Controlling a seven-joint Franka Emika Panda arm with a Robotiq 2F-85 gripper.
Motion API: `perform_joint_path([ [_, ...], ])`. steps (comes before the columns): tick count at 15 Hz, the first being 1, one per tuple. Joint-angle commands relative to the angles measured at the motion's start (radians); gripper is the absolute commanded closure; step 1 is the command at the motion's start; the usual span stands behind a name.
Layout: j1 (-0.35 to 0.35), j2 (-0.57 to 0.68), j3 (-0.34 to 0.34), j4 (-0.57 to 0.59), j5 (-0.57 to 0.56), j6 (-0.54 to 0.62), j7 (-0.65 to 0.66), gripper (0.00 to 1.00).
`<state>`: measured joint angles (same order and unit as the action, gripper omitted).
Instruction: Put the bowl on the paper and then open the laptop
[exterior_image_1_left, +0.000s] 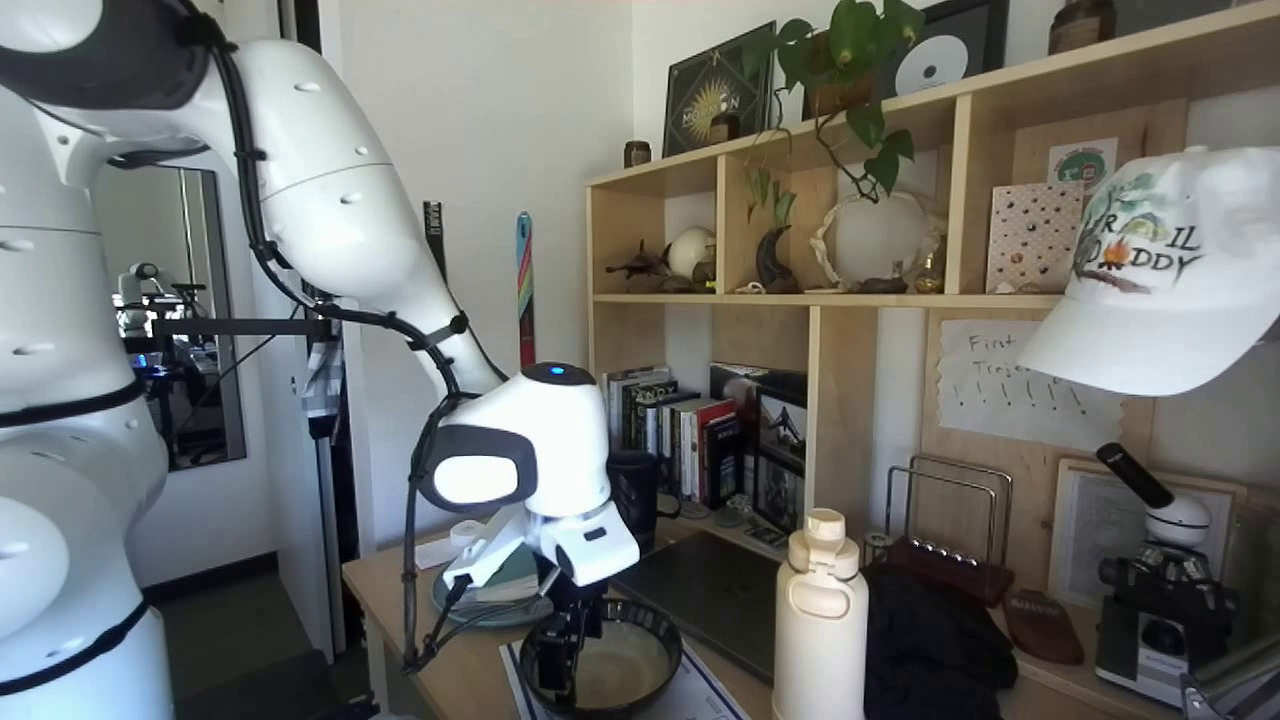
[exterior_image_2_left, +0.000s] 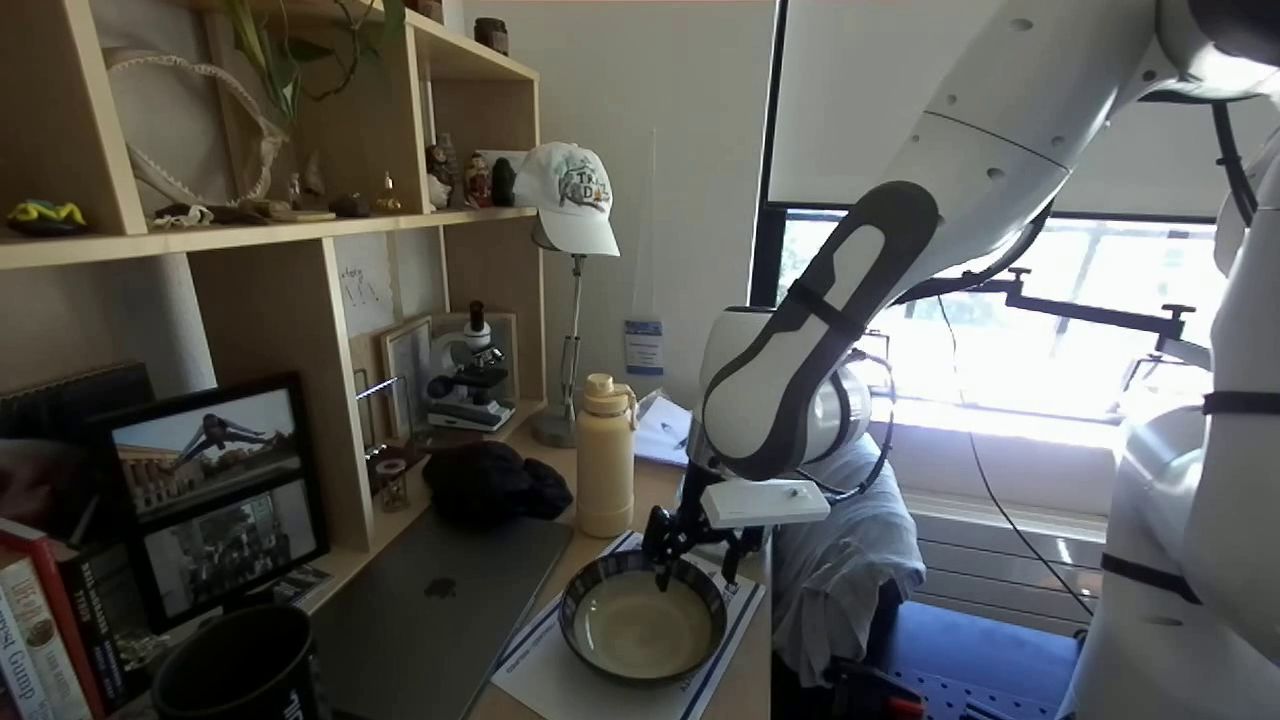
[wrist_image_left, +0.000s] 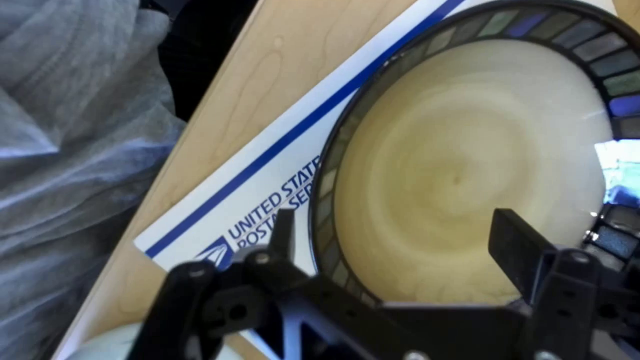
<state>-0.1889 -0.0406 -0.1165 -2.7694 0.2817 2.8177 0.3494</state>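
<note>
The dark-rimmed bowl with a tan inside (exterior_image_1_left: 630, 665) sits upright on the paper in both exterior views (exterior_image_2_left: 645, 625). The paper (exterior_image_2_left: 535, 668) is a white sheet with blue stripes and postal print; it extends past the bowl in the wrist view (wrist_image_left: 295, 135). My gripper (exterior_image_2_left: 697, 572) is open and empty at the bowl's rim. In the wrist view the fingers (wrist_image_left: 392, 222) lie apart, one over the paper outside the rim, one over the bowl's inside; I cannot tell whether they touch it. The dark laptop (exterior_image_2_left: 430, 600) lies closed beside the paper (exterior_image_1_left: 715, 590); it is out of the wrist view.
A cream bottle (exterior_image_1_left: 822, 620) stands by the laptop, with a black cloth bundle (exterior_image_2_left: 495, 485) beside it. A black mug (exterior_image_2_left: 240, 660) stands by the laptop's other end. A blue-grey plate (exterior_image_1_left: 500, 600) lies behind the gripper. Shelves (exterior_image_1_left: 700, 298) rise along the wall.
</note>
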Motion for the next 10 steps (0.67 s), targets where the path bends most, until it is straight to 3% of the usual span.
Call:
perform_joint_path([
  [1, -0.007, -0.164, 0.014, -0.046, -0.228, -0.106, 0.17, 0.0],
  [3, -0.009, -0.228, 0.046, -0.014, -0.299, -0.206, 0.219, 0.0],
  [6, 0.021, -0.293, 0.098, 0.065, -0.278, -0.33, 0.202, 0.0],
  [10, 0.052, -0.269, 0.136, 0.193, -0.264, -0.336, 0.153, 0.0],
])
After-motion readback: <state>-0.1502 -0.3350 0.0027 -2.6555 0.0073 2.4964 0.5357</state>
